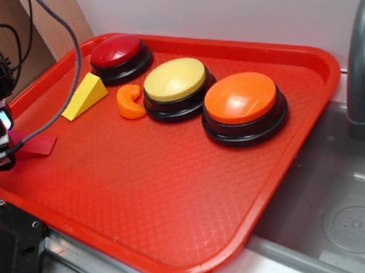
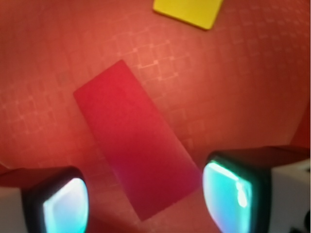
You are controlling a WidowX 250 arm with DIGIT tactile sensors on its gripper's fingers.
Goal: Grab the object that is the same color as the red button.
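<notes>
Only the wrist view showed the red block [image 2: 137, 164] lying slanted between the two fingers [image 2: 228, 191], which stood wide open and held nothing. The outside view showed the red button [image 1: 118, 54] far back on the red tray [image 1: 180, 200]. A yellow wedge [image 1: 86, 97] sat near the block.

The exterior view looks down at an angle from beyond the tray's [image 1: 180, 200] near corner, far enough to take in the whole tray and the sink [image 1: 353, 219]. The wrist view looks straight down, very close. Both show the red wedge [image 1: 37, 145] [image 2: 136, 162] and the yellow wedge [image 1: 85, 97] [image 2: 189, 12].
</notes>
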